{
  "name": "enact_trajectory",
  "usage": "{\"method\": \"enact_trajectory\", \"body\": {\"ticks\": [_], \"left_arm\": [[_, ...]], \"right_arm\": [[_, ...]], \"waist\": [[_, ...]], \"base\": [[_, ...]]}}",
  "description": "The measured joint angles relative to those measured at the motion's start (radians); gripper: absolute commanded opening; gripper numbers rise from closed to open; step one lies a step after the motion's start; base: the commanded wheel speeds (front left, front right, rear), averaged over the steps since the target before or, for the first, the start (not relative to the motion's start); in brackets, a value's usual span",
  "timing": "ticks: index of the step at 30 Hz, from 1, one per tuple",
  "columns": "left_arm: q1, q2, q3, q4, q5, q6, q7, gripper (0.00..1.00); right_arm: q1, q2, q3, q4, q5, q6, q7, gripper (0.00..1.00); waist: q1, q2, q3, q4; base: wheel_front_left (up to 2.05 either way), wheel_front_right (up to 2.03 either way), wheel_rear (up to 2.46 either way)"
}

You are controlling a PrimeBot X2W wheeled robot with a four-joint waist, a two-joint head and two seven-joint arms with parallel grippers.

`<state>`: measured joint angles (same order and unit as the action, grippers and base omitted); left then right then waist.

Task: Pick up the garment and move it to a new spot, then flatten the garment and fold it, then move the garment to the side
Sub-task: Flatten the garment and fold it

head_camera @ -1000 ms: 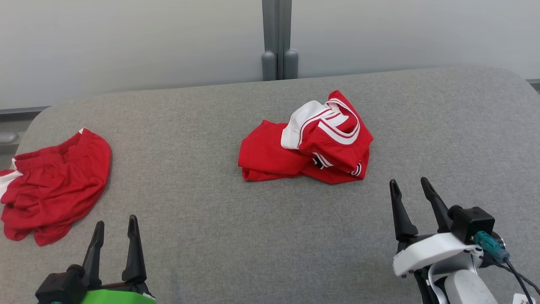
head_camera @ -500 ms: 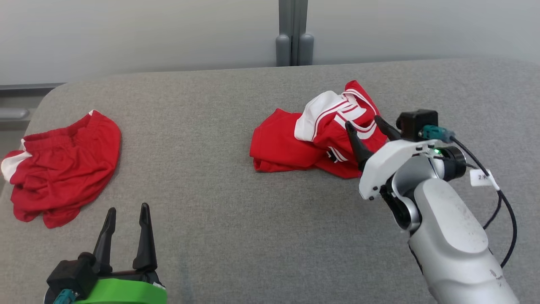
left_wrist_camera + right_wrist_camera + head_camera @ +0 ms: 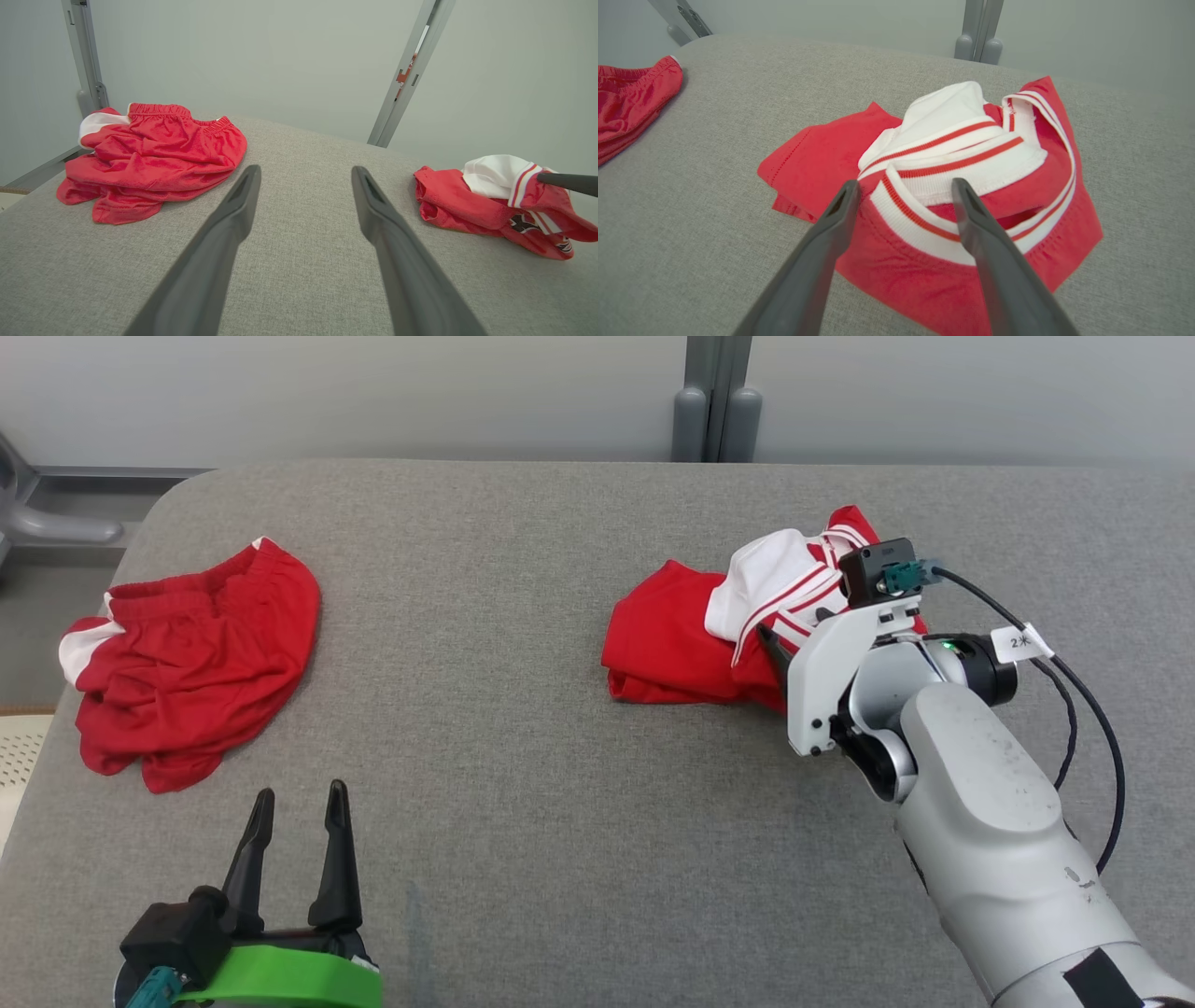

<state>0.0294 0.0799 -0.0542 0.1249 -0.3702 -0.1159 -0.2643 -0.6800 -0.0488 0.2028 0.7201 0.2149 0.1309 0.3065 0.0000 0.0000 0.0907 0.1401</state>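
The work is at its first step, the pick-up. The crumpled red jersey point(image 3: 667, 644) lies right of centre in the head view on the grey bench point(image 3: 523, 616), nothing yet lifted or flattened. The right end effector point(image 3: 906, 183) is at the heap with its two fingers spread wide and nothing between them. In the right wrist view they straddle the white ribbed trim point(image 3: 971, 168) with its red stripes, across the middle of the pile. Whether the tips already touch the cloth cannot be told.

The left end effector point(image 3: 302, 790) sits at the lower left of the head view, equally wide and empty, over bare bench. A separate pair of red shorts point(image 3: 196, 663) lies at the left edge, well apart from the jersey.

The next move probably calls for pressing the right fingers down into the fold and closing them on the trim, or on a thick bunch of fabric. The heap can then be raised clear before it is carried to open bench. The layers are loose, so a shallow pinch could catch one ply and let the rest trail.
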Motion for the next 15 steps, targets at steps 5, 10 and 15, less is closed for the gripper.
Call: {"method": "enact_trajectory", "body": {"ticks": [5,10,15], "left_arm": [[0.001,-0.002,0.000,0.003,0.000,-0.004,0.000,1.00],[0.005,-0.003,0.003,0.003,0.002,-0.006,0.000,1.00],[0.005,-0.004,-0.001,0.006,0.002,-0.007,0.000,1.00]], "right_arm": [[0.062,0.000,-0.047,-0.016,-0.067,0.000,0.014,1.00],[0.115,0.000,-0.085,-0.054,-0.110,0.000,0.052,0.56],[0.153,0.000,-0.102,-0.087,-0.121,0.000,0.077,0.00]], "waist": [[0.0000,0.0000,-0.006,0.003],[0.0000,0.0000,-0.011,-0.007],[0.0000,0.0000,-0.013,-0.015]], "base": [[0.00,0.00,0.00],[0.00,0.00,0.00],[0.00,0.00,0.00]]}}
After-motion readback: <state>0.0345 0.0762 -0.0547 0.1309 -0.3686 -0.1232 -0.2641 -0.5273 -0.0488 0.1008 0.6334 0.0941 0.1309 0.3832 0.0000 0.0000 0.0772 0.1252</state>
